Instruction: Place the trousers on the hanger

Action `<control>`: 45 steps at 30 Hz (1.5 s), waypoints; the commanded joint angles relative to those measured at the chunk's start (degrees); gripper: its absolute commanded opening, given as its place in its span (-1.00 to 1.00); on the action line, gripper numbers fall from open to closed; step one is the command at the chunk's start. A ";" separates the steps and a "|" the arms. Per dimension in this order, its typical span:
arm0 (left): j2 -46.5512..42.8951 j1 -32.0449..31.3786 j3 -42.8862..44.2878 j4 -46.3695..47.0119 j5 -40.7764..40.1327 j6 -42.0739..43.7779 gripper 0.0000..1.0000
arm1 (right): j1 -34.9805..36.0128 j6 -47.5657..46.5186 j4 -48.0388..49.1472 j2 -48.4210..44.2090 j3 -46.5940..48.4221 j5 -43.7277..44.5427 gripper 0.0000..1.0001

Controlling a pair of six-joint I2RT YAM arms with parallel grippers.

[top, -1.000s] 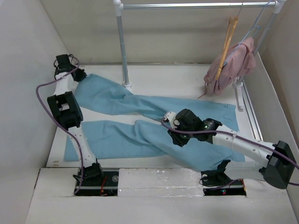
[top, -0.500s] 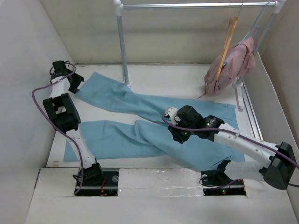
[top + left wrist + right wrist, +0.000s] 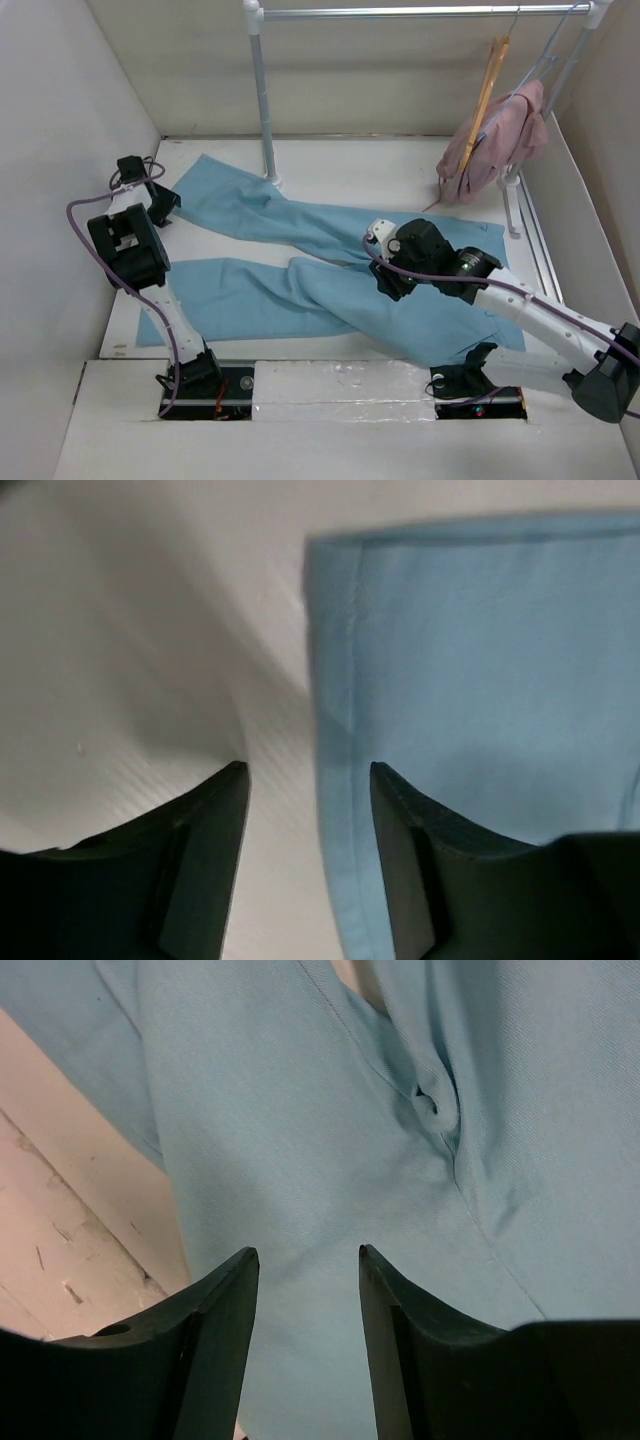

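Observation:
The light blue trousers lie flat on the table, both legs stretched to the left and meeting at the crotch. The tan wooden hanger hangs from the rail at the back right. My left gripper is open and empty at the far left, over the hem edge of the upper leg; the hem runs between its fingertips. My right gripper is open and empty well above the trousers' crotch area.
A pink garment hangs on a thin wire hanger at the back right beside the wooden one. The rail's metal post stands at the back centre. White walls close in on the left, back and right.
My left gripper has let go of the upper leg's hem and moved nearer; the hem now lies flat. My right gripper has shifted a little to the right over the trousers.

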 commanded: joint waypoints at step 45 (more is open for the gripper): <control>-16.47 -16.74 -0.27 -0.11 -11.04 6.18 0.10 | -54.82 2.29 17.05 -8.79 -9.24 -7.66 -0.41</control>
